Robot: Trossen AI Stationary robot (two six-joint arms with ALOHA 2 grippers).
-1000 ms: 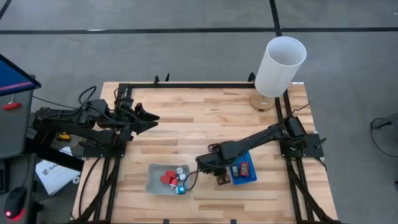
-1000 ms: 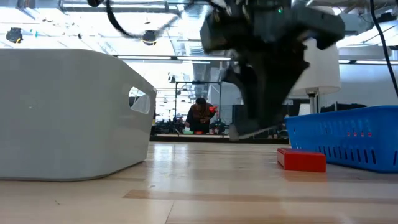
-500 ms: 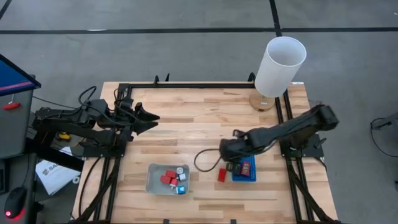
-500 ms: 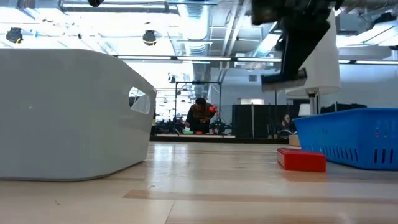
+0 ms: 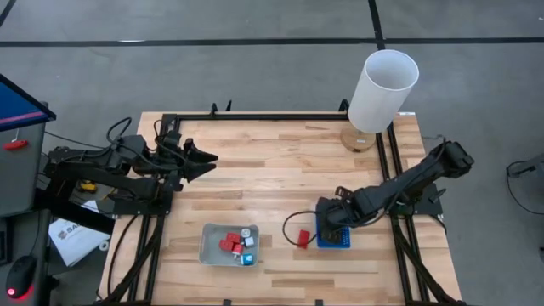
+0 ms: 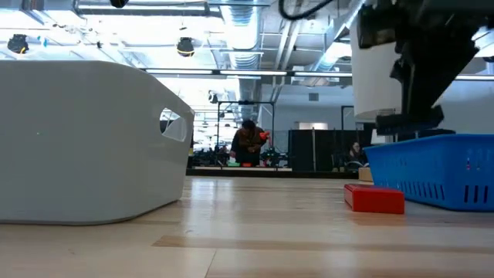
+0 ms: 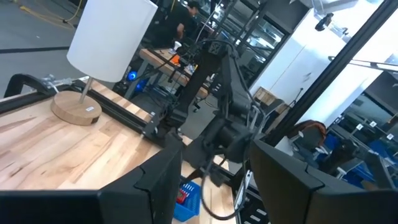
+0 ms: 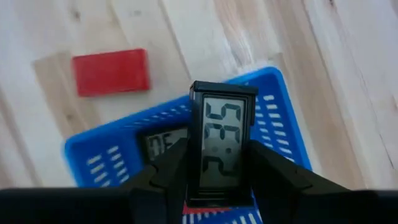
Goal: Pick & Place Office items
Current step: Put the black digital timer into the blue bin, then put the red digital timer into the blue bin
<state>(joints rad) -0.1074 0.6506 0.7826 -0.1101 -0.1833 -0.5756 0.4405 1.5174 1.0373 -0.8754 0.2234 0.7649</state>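
Note:
My right gripper [image 5: 331, 219] hangs over the blue tray [image 5: 336, 243] near the table's front right, shut on a flat black rectangle with a pale digit face [image 8: 222, 134]. A second black rectangle with a pale face [image 8: 163, 144] lies in the blue tray [image 8: 273, 106]. One red block [image 5: 303, 240] lies flat on the wood just left of that tray, also visible in the low view [image 6: 374, 198]. The grey tray [image 5: 206, 246] holds red blocks [image 5: 229, 246] and tiny white and cyan bits. My left gripper [image 5: 212, 161] waits open at the far left, touching nothing. My right gripper pinches the black rectangle between its two fingers [image 8: 177, 168], one on each long side edge [image 8: 194, 162], along its nearer half. The fingers come from above, pointing down. The piece is lifted clear over the blue tray, face toward the wrist camera.
A tall white cylinder [image 5: 382, 89] stands on a round wooden base at the far right corner. In the low view the grey tray [image 6: 77, 139] fills the left and the blue tray [image 6: 432, 174] the right. Bare wood lies between the trays. A person sits far behind the table.
My right gripper has risen and moved from beside the grey tray toward the table's right, carrying the black rectangle, and now stands over the blue tray. The red block on the wood has stayed where it was.

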